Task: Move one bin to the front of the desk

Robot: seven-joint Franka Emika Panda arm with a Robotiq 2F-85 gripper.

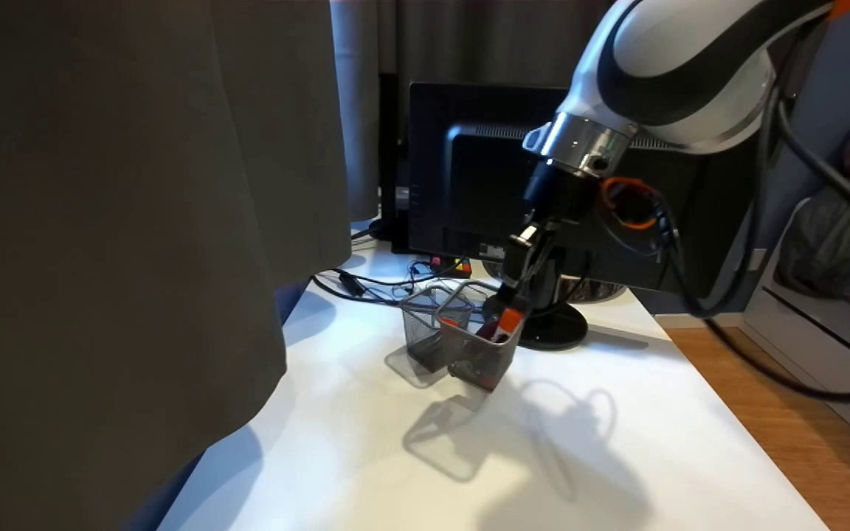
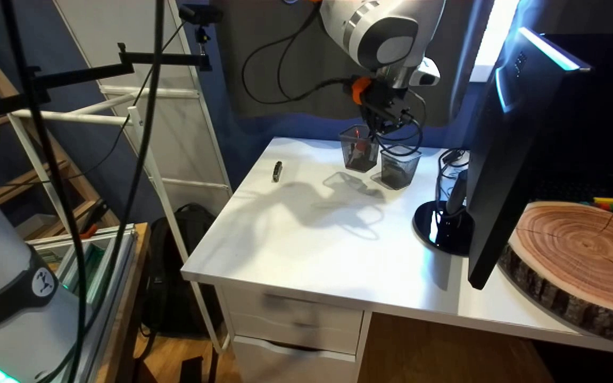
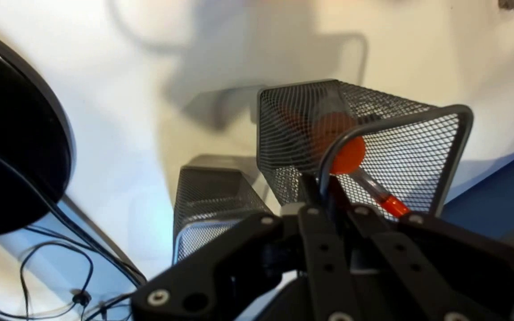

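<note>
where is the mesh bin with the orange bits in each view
In an exterior view: bin with orange bits, below and right of centre; plain bin to its left.
In an exterior view: bin with orange bits, above and right of centre; plain bin to its right.
In the wrist view: bin with orange bits, right of centre; plain bin to its lower left.
Shared landmark: the plain bin, in all three.
</note>
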